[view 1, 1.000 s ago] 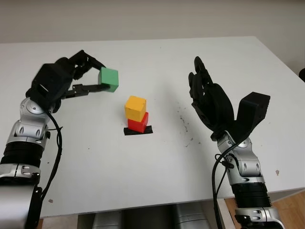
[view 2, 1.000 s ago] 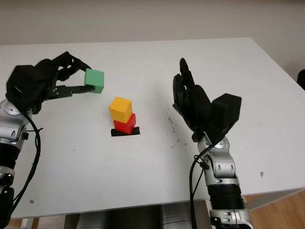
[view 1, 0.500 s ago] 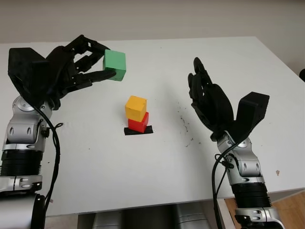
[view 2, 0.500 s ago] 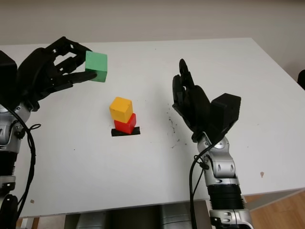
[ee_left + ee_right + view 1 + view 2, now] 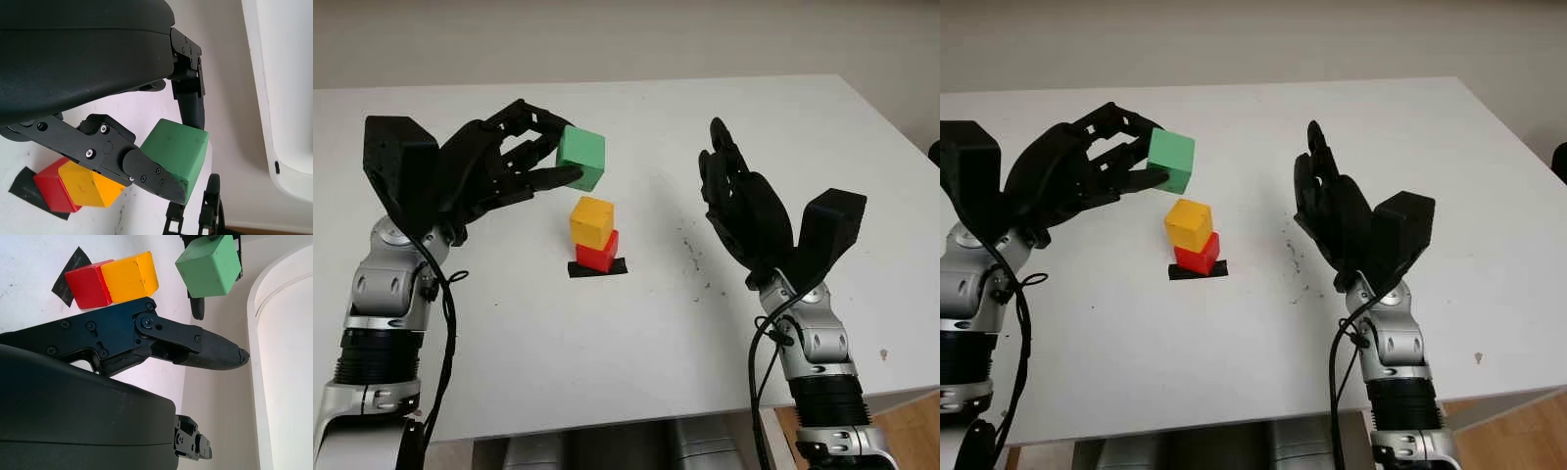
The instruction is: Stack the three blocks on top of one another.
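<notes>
Two blocks already stand stacked at mid-table: your yellow block (image 5: 591, 220) sits on the red block (image 5: 598, 254), turned slightly askew, over a black tape patch (image 5: 598, 267) on the white table (image 5: 636, 333); dark specks (image 5: 690, 257) lie to their right. Your left hand (image 5: 499, 166) pinches the green block (image 5: 581, 159), a plain cube held tilted in the air just far-left of the stack; a second ago it was farther left and lower. Your right hand (image 5: 744, 206) is open, raised right of the stack, unchanged.
</notes>
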